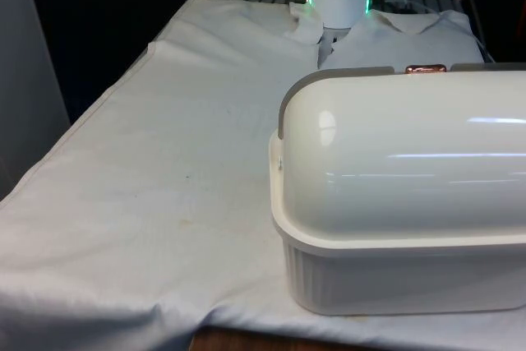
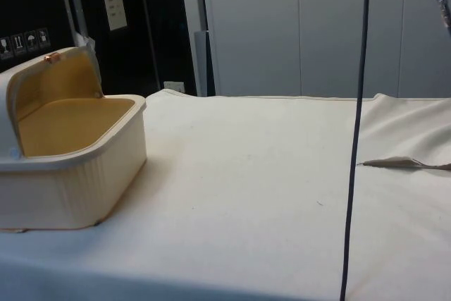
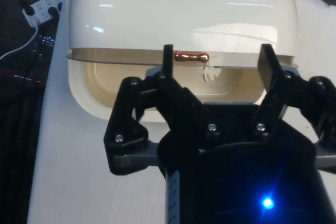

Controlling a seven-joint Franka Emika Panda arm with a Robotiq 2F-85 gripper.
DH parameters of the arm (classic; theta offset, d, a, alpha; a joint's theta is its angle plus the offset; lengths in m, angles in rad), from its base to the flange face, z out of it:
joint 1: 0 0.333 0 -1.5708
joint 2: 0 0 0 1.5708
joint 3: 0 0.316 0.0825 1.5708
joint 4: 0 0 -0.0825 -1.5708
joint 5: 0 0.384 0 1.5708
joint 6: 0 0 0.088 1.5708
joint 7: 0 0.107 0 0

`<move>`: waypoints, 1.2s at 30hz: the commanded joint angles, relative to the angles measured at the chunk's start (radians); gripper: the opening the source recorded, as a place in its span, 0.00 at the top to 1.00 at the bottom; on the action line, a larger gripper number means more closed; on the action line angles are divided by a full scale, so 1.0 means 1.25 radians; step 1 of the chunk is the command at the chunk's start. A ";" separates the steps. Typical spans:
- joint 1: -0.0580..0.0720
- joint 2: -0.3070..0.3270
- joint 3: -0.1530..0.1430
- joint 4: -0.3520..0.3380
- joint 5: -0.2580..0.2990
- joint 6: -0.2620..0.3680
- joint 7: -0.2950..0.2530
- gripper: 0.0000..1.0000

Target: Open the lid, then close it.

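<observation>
Standing near the table's [image 2: 268, 174] edge on the front view's right, the cream bread box [image 1: 394, 269] has its domed lid [image 1: 403, 162] rolled back, the copper handle [image 3: 191, 56] at the raised rim. Before the opening, the gripper [image 3: 218, 69] hangs with jaws spread apart, gripping nothing.

White cloth [image 2: 268, 174], black cable [image 2: 356, 139]
</observation>
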 commanded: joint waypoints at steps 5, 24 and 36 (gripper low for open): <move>-0.001 0.015 0.001 0.003 0.002 0.015 0.002 0.02; -0.001 0.084 -0.006 0.018 -0.003 0.059 0.034 0.00; 0.001 0.090 -0.002 0.017 0.000 0.059 0.041 0.45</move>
